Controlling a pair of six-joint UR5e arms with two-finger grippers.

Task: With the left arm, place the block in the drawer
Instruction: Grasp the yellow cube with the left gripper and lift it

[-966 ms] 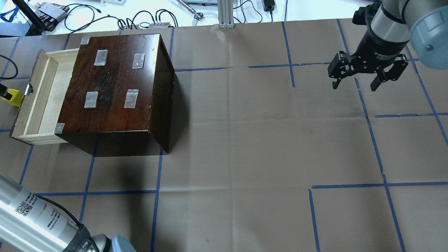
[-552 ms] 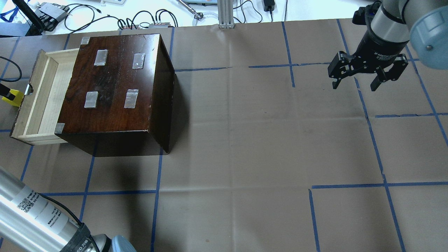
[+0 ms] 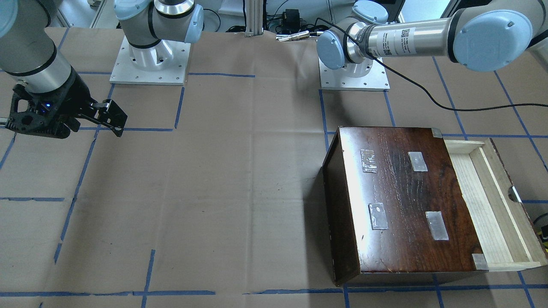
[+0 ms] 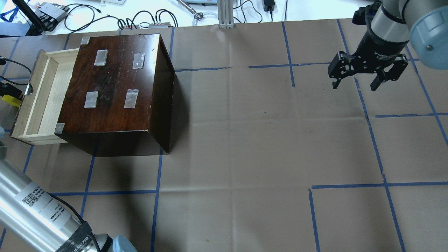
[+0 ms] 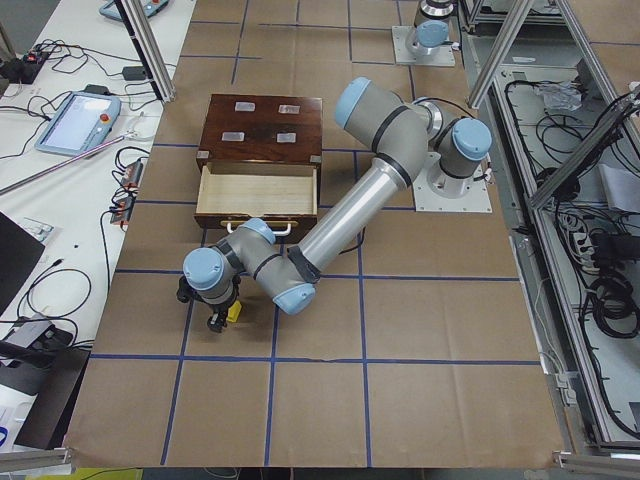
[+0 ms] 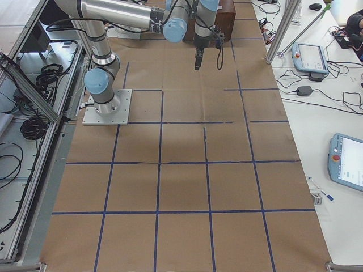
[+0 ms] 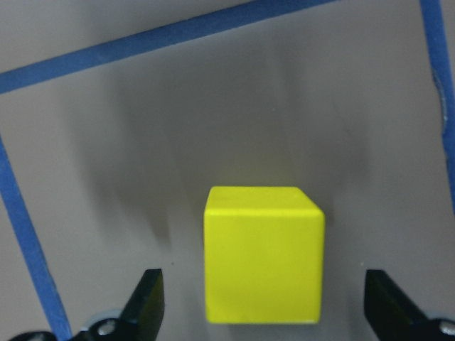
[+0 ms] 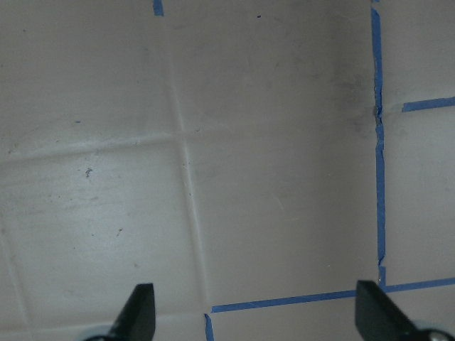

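The yellow block (image 7: pixel 263 254) stands on the brown paper between the open fingers of my left gripper (image 7: pixel 263 302), with a gap on each side. In the overhead view the block (image 4: pixel 11 102) lies just left of the drawer front, partly covered by the left gripper (image 4: pixel 7 89). The drawer (image 4: pixel 39 96) is pulled out of the dark cabinet (image 4: pixel 119 87) and holds nothing. In the exterior left view the left gripper (image 5: pixel 214 312) points down at the block (image 5: pixel 234 313) in front of the drawer (image 5: pixel 258 186). My right gripper (image 4: pixel 355 85) is open and empty, far right above the paper.
The cabinet (image 3: pixel 406 201) stands on the robot's left half with the drawer (image 3: pixel 492 201) opening toward the table's end. Cables and boxes (image 4: pixel 147 21) lie beyond the far edge. A loose black cable (image 3: pixel 428 96) runs from the left arm across the paper.
The left gripper has moved in over the yellow block, which is now partly covered in the overhead view. The left arm's lower link has shifted. The right arm has not moved.
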